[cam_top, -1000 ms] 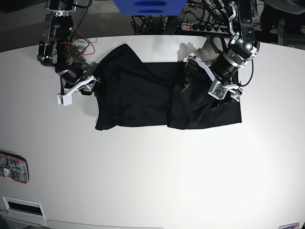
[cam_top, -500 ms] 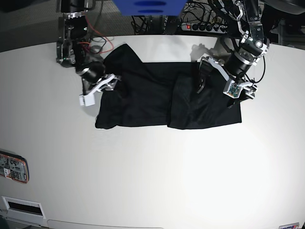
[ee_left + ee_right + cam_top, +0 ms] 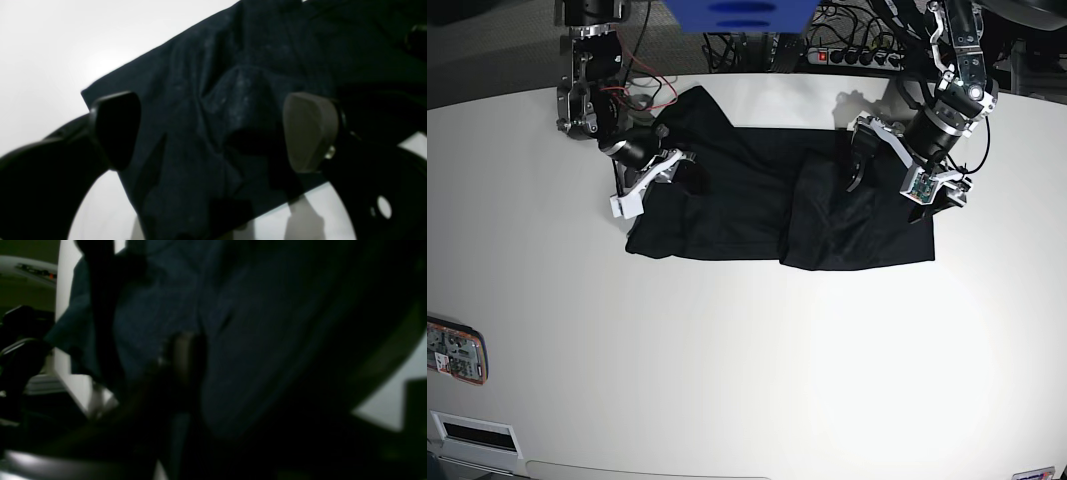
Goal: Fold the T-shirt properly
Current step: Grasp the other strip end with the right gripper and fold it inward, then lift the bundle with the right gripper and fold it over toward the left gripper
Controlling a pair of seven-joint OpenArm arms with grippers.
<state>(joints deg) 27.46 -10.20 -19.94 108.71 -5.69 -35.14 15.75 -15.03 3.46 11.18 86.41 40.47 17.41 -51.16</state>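
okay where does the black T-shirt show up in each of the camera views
Base: T-shirt spread across the upper middle of the white table.
Left wrist: fills the centre, between the open end effector's fingers.
Right wrist: dark cloth fills most of the frame.
Shared landmark: the white table.

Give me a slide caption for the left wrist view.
Left claw held open over a rumpled edge of the black T-shirt on the white table.
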